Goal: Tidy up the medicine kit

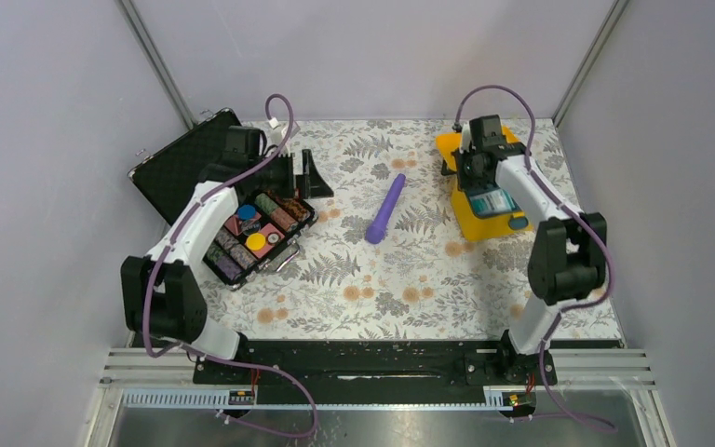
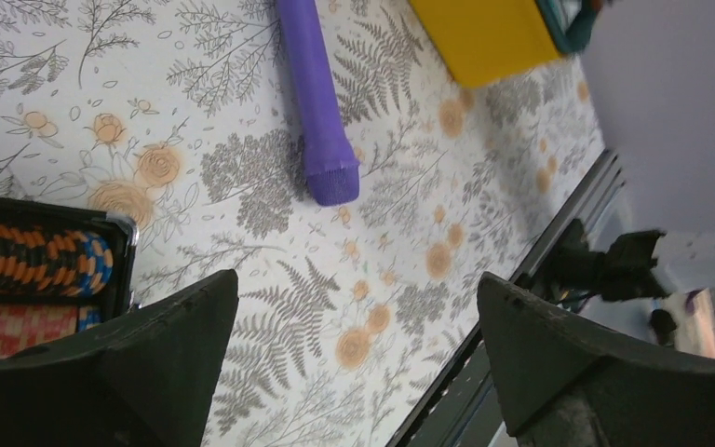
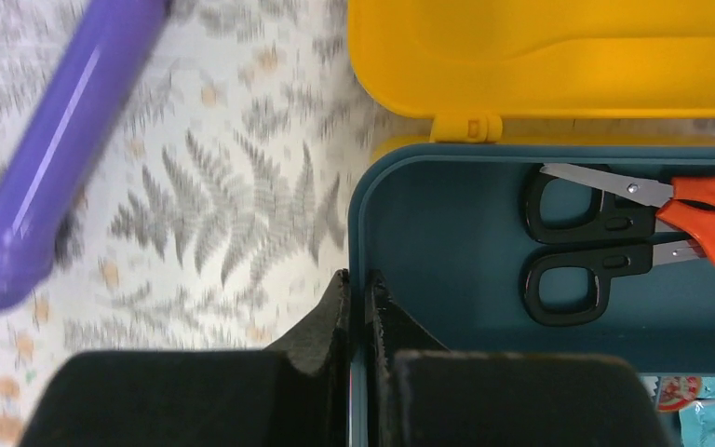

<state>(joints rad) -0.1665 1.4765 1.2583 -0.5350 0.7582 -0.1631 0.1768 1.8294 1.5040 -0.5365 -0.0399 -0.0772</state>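
At medicine kit [image 1: 484, 228] rim: R gripper [image 3: 357, 279] pinched on teal wall, prob. to steady it; L gripper [image 2: 354, 289] spread, empty, well apart from kit.

Yellow medicine kit [image 1: 484, 222] open, far right.

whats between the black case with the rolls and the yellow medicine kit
A purple stick lies alone on the floral cloth between the black case and the medicine kit, touching neither; the top external view shows it best.
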